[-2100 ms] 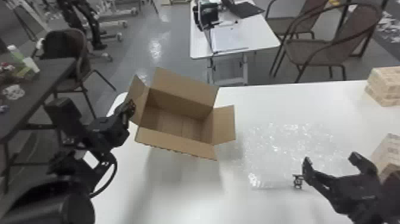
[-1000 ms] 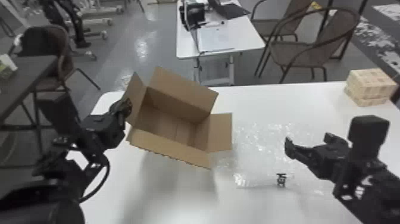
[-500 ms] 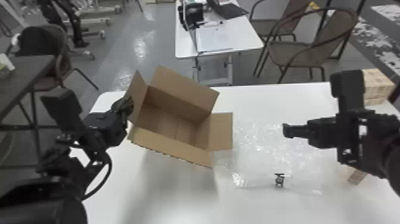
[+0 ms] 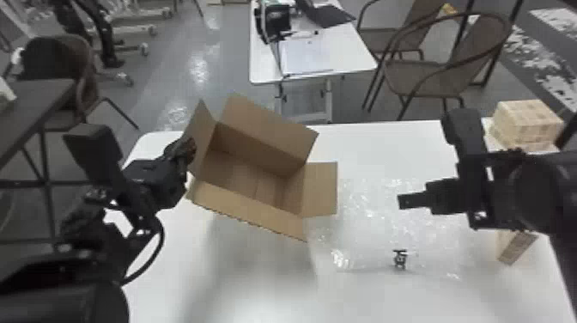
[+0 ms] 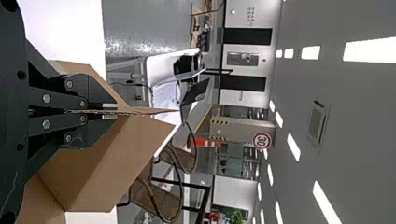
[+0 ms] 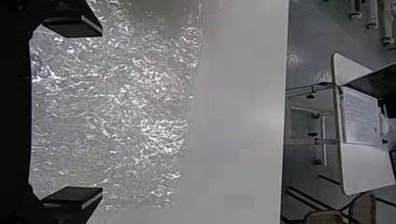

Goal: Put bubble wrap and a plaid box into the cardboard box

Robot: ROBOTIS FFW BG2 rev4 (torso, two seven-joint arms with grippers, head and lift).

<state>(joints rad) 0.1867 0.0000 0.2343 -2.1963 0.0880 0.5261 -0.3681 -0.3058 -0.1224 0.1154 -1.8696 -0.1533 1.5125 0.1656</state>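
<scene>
Bubble wrap (image 4: 369,219) lies spread out below the right claw (image 4: 400,201), on the white table (image 4: 257,296). That claw is released: its two fingers (image 6: 74,26) stand wide apart with nothing between them, and the sheet shows through the gap. Nearer the robot than the claw, a small dark object (image 4: 400,258) sits at the near part of the sheet. To the claw's right, partly hidden by the right arm, is a pale patterned box (image 4: 517,247); farther off, ahead and to the right, stand stacked plaid boxes (image 4: 526,122).

Well to the left of the right claw, the cardboard box (image 4: 249,178) stands open with its flaps spread, its right flap beside the wrap. Its left flap (image 4: 201,131) is pinched by the left claw (image 4: 192,150), whose fingers are clenched on the cardboard; the rest of the box extends to that claw's right. Farther ahead of both claws are another table (image 4: 347,64) and brown chairs (image 4: 420,79).
</scene>
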